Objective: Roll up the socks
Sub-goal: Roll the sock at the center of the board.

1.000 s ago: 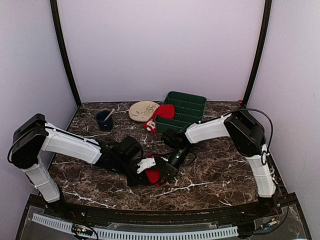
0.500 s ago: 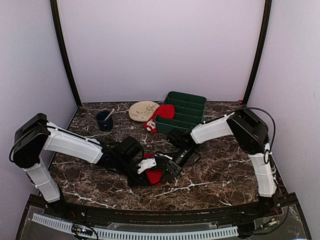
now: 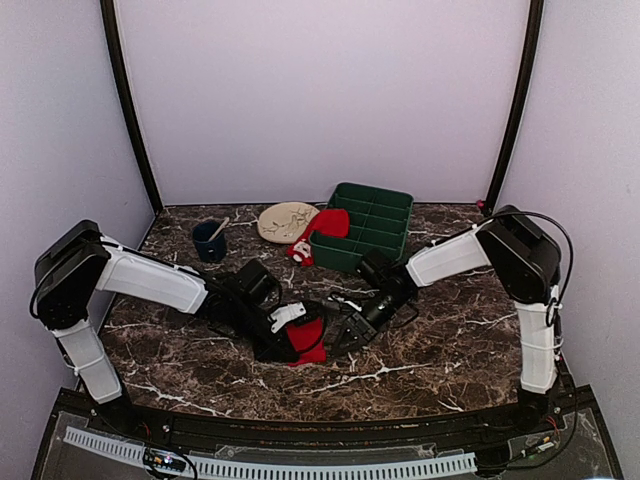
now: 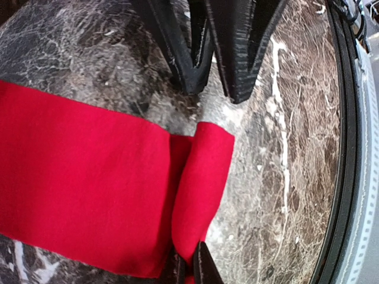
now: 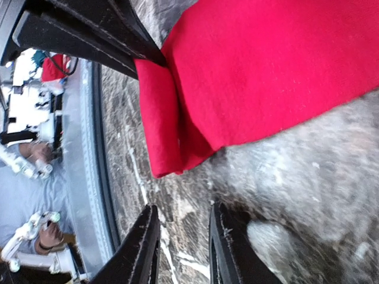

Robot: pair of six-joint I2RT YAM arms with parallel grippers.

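Observation:
One red sock (image 3: 309, 340) lies on the marble table between the two grippers. In the left wrist view it is a flat red band (image 4: 83, 183) with its end folded over, and my left gripper (image 4: 190, 262) is shut on that fold. My right gripper (image 5: 180, 236) stands a little apart from the folded end (image 5: 160, 124), open, with only bare marble between its fingers. From above the right gripper (image 3: 347, 330) sits just right of the sock and the left gripper (image 3: 290, 343) at the sock's left edge. A second red sock (image 3: 327, 223) with a white patterned end lies against the green tray.
A green compartment tray (image 3: 385, 215) stands at the back, with a cream plate (image 3: 285, 222) and a dark blue cup (image 3: 208, 241) to its left. The table's black front rim (image 3: 300, 425) runs close in front of the sock.
My right gripper has opened, let go of the sock and drawn back to the right. The left gripper stays shut on the folded end, and the sock has shifted a little.

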